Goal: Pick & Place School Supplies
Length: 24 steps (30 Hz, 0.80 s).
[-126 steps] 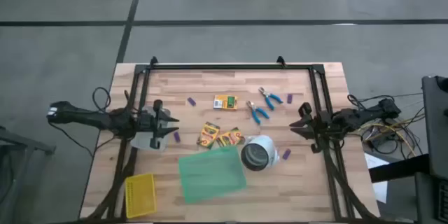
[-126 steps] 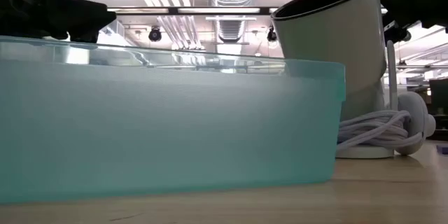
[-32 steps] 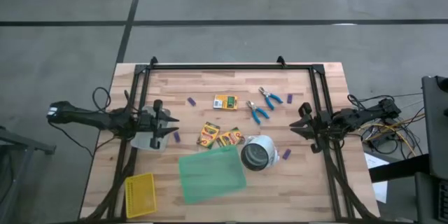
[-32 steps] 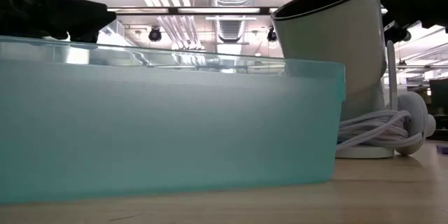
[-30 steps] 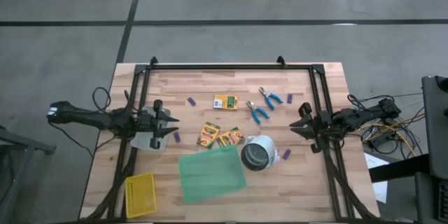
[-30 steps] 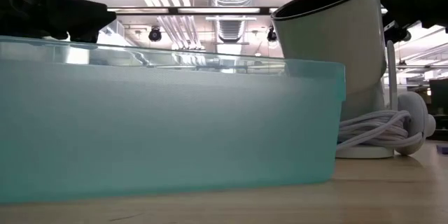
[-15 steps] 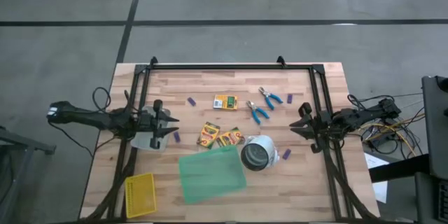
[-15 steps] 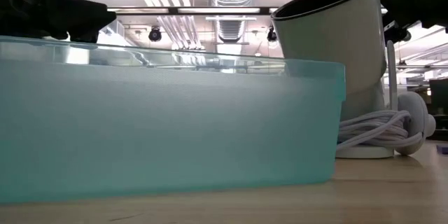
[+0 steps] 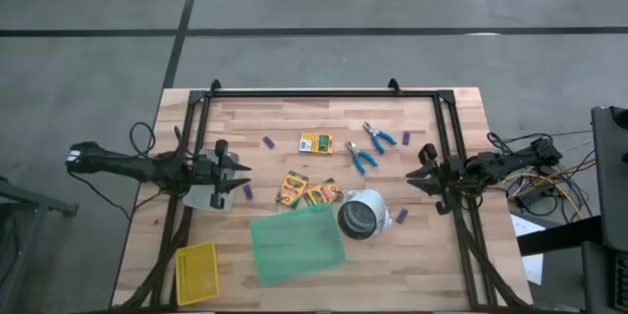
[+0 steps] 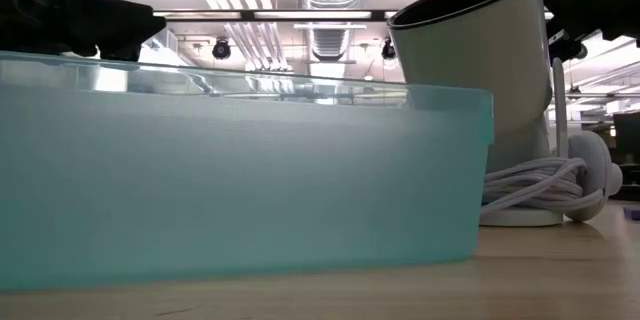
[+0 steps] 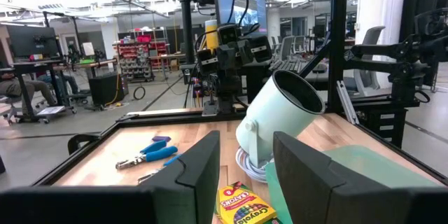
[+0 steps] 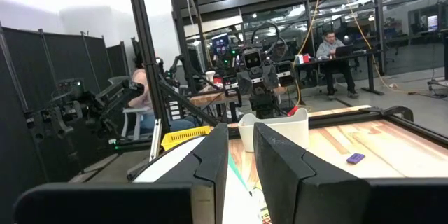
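Two grippers wait at opposite tabletop (image 9: 294, 118) edges: left gripper (image 9: 238, 181) fingers parted, grasping nothing; right gripper (image 9: 412, 177) fingers narrowly gapped, empty. Crayon boxes (image 9: 306, 190), scissor-like tools (image 9: 371, 147) and purple pieces (image 9: 266, 142) lie mid-tabletop between them.

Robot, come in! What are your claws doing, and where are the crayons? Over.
Left gripper and right gripper at table edges, jaws open, empty. Crayon boxes, pliers, purple pieces untouched mid-table. White cup and green bin beside them.
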Each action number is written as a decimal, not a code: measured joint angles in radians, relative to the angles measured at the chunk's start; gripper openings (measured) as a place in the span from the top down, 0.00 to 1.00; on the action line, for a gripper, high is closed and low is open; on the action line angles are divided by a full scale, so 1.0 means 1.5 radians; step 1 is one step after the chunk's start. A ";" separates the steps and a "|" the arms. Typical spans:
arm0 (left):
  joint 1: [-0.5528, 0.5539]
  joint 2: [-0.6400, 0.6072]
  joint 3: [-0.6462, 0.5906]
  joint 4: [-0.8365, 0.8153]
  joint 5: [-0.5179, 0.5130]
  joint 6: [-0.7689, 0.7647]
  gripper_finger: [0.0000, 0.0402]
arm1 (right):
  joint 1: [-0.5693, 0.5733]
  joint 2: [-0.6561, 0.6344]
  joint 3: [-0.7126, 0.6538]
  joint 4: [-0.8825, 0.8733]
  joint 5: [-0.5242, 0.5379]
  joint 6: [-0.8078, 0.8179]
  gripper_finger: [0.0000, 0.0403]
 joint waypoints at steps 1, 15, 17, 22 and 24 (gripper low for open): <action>0.000 0.000 0.000 0.000 0.000 0.000 0.65 | 0.000 0.000 0.000 0.000 0.000 0.000 0.83; 0.000 0.000 0.000 0.000 0.000 0.000 0.65 | 0.000 0.000 0.000 0.021 0.001 0.000 0.83; 0.000 0.000 0.000 0.000 0.000 0.000 0.65 | 0.000 0.000 0.000 0.039 0.001 -0.013 0.83; 0.000 0.000 0.000 0.000 0.000 0.000 0.65 | 0.000 0.005 0.027 0.001 0.040 -0.052 0.83; 0.000 0.000 0.000 0.000 0.000 0.000 0.65 | 0.000 0.013 0.060 -0.062 0.092 -0.048 0.83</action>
